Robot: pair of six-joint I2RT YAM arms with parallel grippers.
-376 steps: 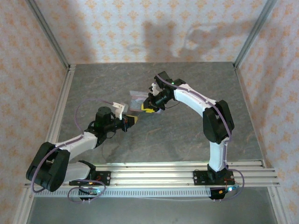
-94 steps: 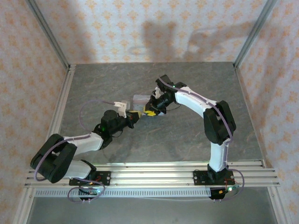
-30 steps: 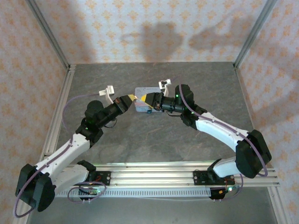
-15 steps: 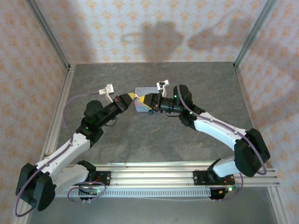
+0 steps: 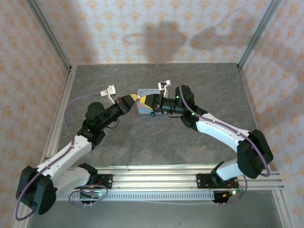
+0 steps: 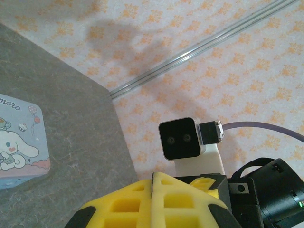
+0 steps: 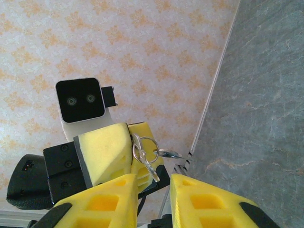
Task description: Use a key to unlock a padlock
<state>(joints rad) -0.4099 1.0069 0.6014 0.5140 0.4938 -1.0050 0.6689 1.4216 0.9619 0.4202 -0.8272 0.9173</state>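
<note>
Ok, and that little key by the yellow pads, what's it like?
The key is tiny, thin, greyish metal, threaded on a small wire ring with what looks like a second key below. The left tool holds it by the ring between shut yellow foam pads, so it hangs in the air, blade pointing sideways. The right tool sits open just beneath, not touching it.

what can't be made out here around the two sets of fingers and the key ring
- Bluish speck by the tin: top view, too small to tell if it is the padlock.
- Right fingers: right wrist view, the bottom edge cuts off their gap, so any grip is unclear.
- Tin lid picture: left wrist view, cut by the left edge.
</note>
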